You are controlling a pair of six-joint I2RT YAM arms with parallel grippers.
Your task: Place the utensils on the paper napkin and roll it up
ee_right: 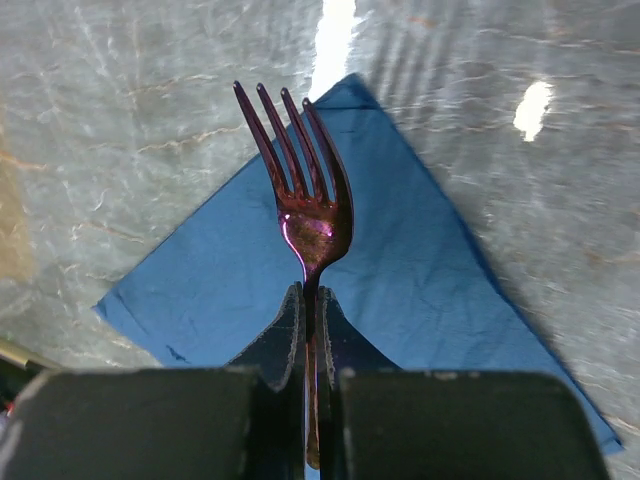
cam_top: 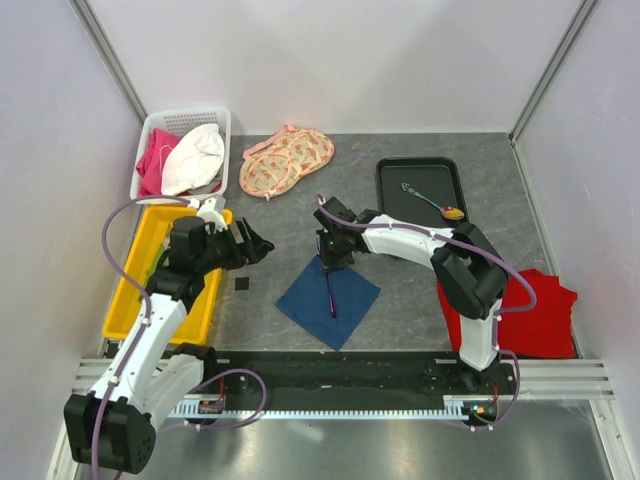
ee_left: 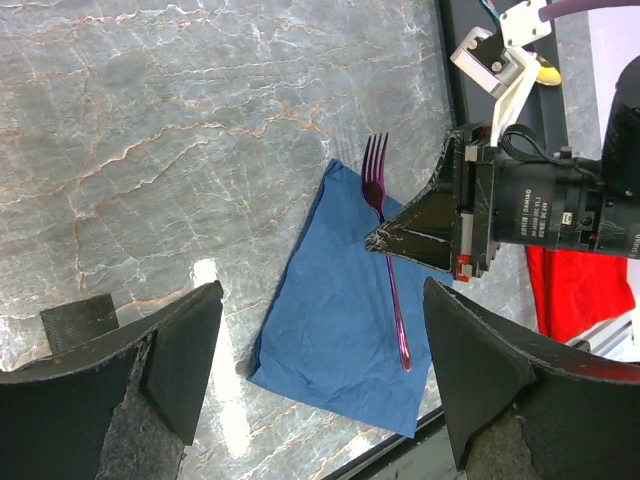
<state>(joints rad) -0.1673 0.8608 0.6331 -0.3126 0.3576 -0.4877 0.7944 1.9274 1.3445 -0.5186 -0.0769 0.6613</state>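
Around the blue paper napkin (cam_top: 345, 300), which lies flat as a diamond on the grey marble table (cam_top: 420, 290) just ahead of the arm bases, everything else is pretty spread out. Biggest thing is the red cloth (cam_top: 545, 315), well off to the napkin's right, with part of it hidden behind the right arm. Left of the napkin sits a yellow bin (cam_top: 130, 300), and further back on that side a white basket (cam_top: 218, 125) with pink and white fabric in it. Beyond the napkin on the right is a black tray (cam_top: 420, 178), and beyond it on the left lies a peach floral fabric (cam_top: 285, 160).

The left gripper (cam_top: 262, 245) hangs just left of the napkin's far corner with its fingers spread wide and nothing between them. The right gripper (ee_right: 310, 305) is over that far corner, fingers pressed together and pinching the fork (ee_right: 312, 215) on its thin neck. The purple-tinted fork runs along the napkin's diagonal, tines poking past the far corner and handle end pointing at the near one. Whether it's lying fully flat on the sheet is hard to tell.

A spoon (cam_top: 430, 203) with a gold-coloured head lies in the tray, well away from the napkin. A tiny black square (cam_top: 241, 284) sits on the table just left of the napkin.
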